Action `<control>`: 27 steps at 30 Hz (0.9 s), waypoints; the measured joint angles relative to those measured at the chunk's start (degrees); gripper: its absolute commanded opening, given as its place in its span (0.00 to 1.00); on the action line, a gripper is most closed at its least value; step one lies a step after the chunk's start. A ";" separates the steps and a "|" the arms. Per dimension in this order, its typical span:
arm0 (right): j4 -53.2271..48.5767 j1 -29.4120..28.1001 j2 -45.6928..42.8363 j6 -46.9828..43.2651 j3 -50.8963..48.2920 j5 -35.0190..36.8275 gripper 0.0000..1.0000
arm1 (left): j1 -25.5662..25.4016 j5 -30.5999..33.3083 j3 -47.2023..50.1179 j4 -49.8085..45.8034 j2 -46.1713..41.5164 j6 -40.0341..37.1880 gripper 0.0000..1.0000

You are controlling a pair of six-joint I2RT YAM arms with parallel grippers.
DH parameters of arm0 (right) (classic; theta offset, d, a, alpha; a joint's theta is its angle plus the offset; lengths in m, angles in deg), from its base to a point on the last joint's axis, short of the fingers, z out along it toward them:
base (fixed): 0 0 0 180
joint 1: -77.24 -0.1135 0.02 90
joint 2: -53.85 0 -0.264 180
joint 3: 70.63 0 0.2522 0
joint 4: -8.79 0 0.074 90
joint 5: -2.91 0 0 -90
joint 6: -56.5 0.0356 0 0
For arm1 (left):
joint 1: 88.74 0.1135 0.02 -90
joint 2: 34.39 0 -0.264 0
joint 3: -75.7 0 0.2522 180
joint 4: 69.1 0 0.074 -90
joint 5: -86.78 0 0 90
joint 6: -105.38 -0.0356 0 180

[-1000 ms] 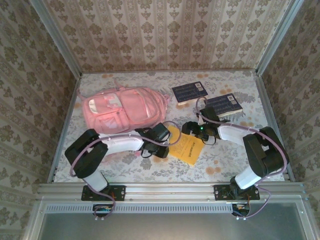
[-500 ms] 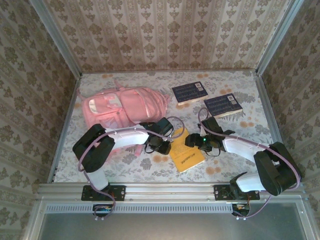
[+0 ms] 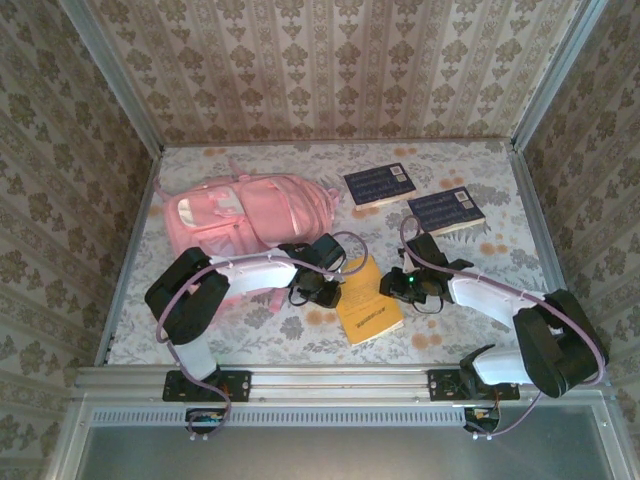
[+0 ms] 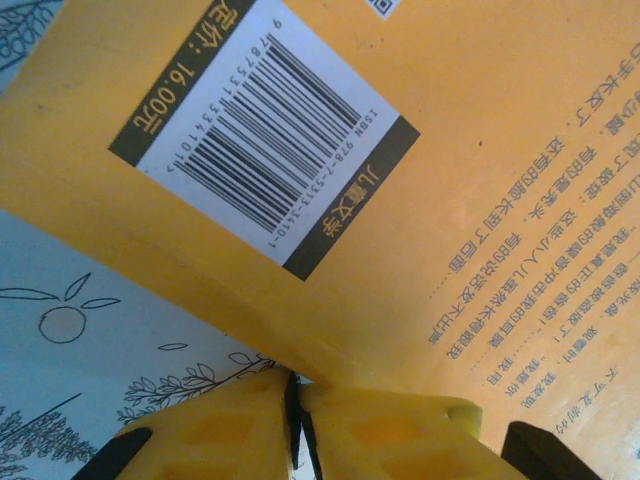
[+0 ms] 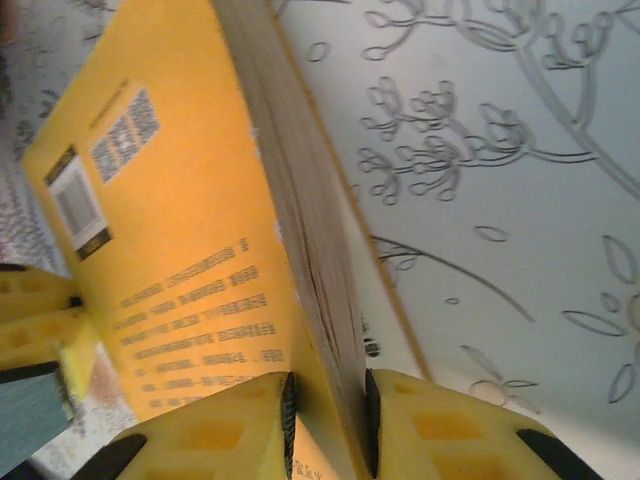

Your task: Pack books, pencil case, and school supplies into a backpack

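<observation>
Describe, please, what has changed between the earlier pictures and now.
The right fingers closed on the page edge of the orange-yellow book, and the book slid slightly toward the near edge. The left fingers kept their pinch on another edge of the book. The backpack and the two navy books stayed put.

Orange book (image 4: 480,150) cropped at edges; navy books' (image 3: 379,185) print too small to read; backpack (image 3: 250,205) partly behind left arm (image 3: 255,272).

Barcode label (image 4: 262,125) on orange-yellow book (image 4: 520,130): "16.00元"
</observation>
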 measured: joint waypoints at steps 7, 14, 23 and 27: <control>1.79 -1.20 -0.76 0.02 1.68 -8.44 0.27 | -0.02 -0.15 0.00 0.98 0.11 -0.02 0.24; 2.32 -1.09 -0.76 -0.13 1.68 -9.22 0.00 | 0.09 -0.70 0.11 1.57 -0.02 0.28 0.32; 3.02 3.45 -6.93 0.94 -0.22 -8.17 0.00 | 2.38 -5.97 4.94 7.76 -11.65 4.72 0.54; 6.08 4.83 -9.92 3.23 -2.47 -9.18 0.00 | 3.21 -7.80 5.31 11.04 -15.39 8.76 0.62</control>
